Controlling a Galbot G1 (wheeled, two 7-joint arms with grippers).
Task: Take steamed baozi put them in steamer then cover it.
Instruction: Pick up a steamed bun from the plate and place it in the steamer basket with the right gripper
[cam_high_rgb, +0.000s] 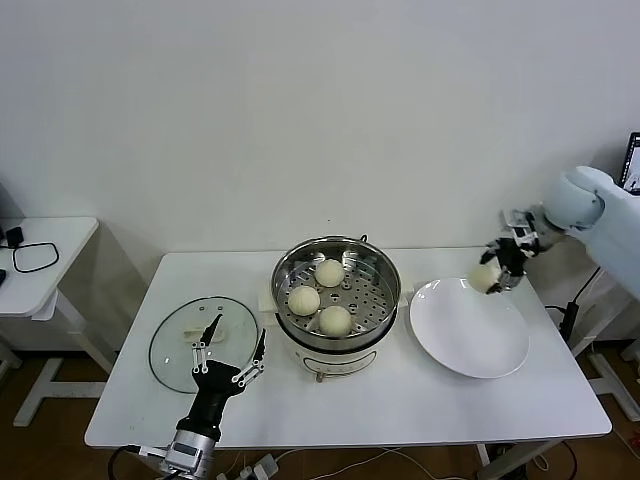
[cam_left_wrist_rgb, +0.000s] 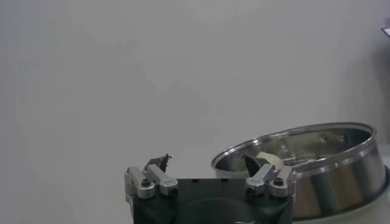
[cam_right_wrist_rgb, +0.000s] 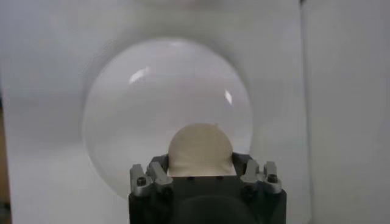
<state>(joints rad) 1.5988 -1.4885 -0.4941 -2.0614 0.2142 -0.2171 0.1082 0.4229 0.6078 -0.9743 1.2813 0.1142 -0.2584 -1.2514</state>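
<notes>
Head view: white worktop (cam_high_rgb: 400, 410) fills the lower half of the frame. Steamer (cam_high_rgb: 372, 262) sits centre, three steamed baozi (cam_high_rgb: 304, 299) on its perforated floor. Glass lid (cam_high_rgb: 170, 345) lies flat at lower left. White plate (cam_high_rgb: 470, 340) right of centre, bare. Right gripper (cam_high_rgb: 493, 274) at the right edge, raised above the plate's far rim, fingers grasping a fourth bun (cam_high_rgb: 485, 276). Left gripper (cam_high_rgb: 233, 340) at lower left, over the lid, fingers spread wide, holding nothing.

Left wrist view: left gripper (cam_left_wrist_rgb: 207, 163) at bottom centre, fingers (cam_left_wrist_rgb: 159, 162) apart and free. Steamer (cam_left_wrist_rgb: 329, 164) at lower right, one bun (cam_left_wrist_rgb: 271, 159) partly seen inside.

Right wrist view: right gripper (cam_right_wrist_rgb: 201, 164) at bottom centre, fingers clamped on either side of the bun (cam_right_wrist_rgb: 200, 149). Plate (cam_right_wrist_rgb: 140, 109) fills mid-frame beneath it, on the worktop (cam_right_wrist_rgb: 42, 122).
</notes>
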